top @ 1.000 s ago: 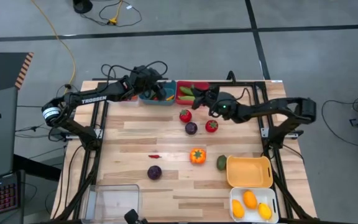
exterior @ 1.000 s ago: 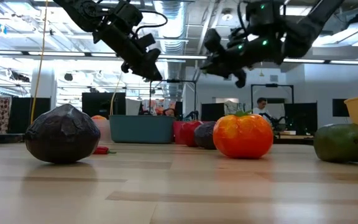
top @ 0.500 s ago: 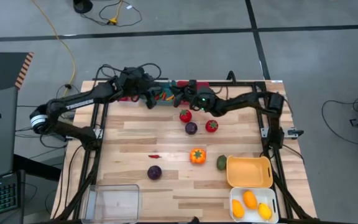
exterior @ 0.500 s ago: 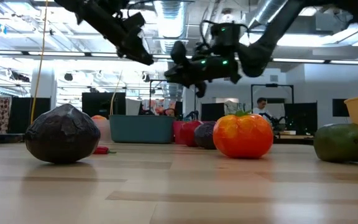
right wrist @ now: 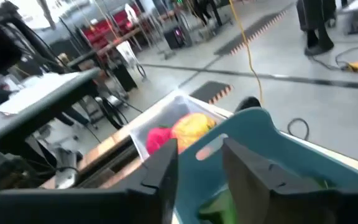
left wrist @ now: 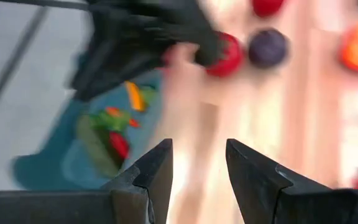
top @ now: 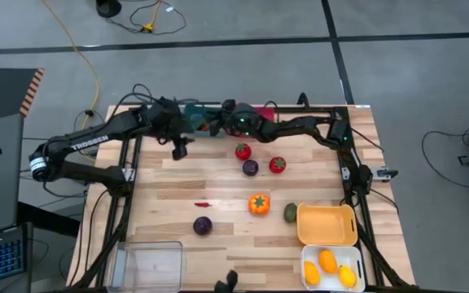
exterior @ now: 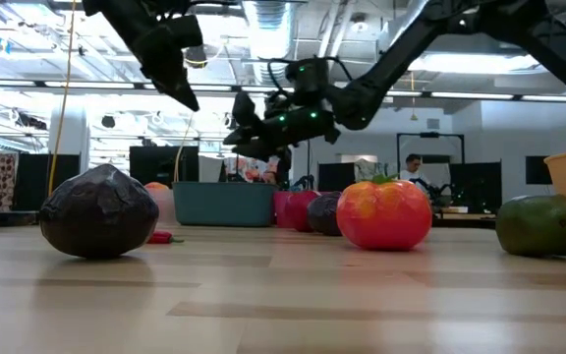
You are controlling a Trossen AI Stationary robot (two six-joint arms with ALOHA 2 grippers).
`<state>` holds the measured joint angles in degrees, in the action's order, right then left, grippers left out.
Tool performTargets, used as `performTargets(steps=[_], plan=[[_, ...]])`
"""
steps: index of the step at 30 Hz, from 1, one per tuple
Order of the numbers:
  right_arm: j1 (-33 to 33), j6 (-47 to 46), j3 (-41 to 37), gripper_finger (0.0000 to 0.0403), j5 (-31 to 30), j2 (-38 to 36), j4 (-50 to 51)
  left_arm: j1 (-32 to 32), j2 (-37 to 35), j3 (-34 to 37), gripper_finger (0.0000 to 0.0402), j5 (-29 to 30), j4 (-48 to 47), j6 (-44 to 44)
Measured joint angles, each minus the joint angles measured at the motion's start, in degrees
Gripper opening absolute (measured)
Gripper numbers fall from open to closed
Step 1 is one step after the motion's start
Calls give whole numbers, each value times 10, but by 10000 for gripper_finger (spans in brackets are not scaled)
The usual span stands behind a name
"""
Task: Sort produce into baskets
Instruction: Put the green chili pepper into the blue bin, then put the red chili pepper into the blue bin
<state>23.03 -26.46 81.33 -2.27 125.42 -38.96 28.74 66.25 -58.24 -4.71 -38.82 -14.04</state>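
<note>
I see the right gripper (top: pixel 218 124) over the teal basket (top: pixel 195 124) at 12 o'clock, mostly hiding it; fingers slightly apart, empty. Left gripper (top: pixel 178 148) just beside it at 9 o'clock, slightly parted, empty (wrist view blurred). Red tomato (top: pixel 243 151), purple fruit (top: pixel 251 168) lie mid-table

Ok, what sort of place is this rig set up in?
Probably a robotics lab or workshop. The wooden table stands on a bare concrete floor with a yellow cable trailing across it, and the low view shows monitors and a seated person behind.
</note>
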Motion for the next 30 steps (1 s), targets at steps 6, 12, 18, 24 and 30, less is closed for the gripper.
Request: performTargets(steps=[6,12,18,24,30], plan=[[6,2,39,210,-1,2,77,-35,4,0,137,-59,-35,-22],[15,62,39,229,10,-37,111,-70,4,0,138,-103,-38,-33],[19,144,38,227,10,-112,233,-110,4,14,138,-131,-36,-8],[12,211,39,225,10,-194,364,-160,5,33,144,-128,-18,48],[-4,271,39,225,10,-266,470,-215,14,33,192,-98,-1,88]])
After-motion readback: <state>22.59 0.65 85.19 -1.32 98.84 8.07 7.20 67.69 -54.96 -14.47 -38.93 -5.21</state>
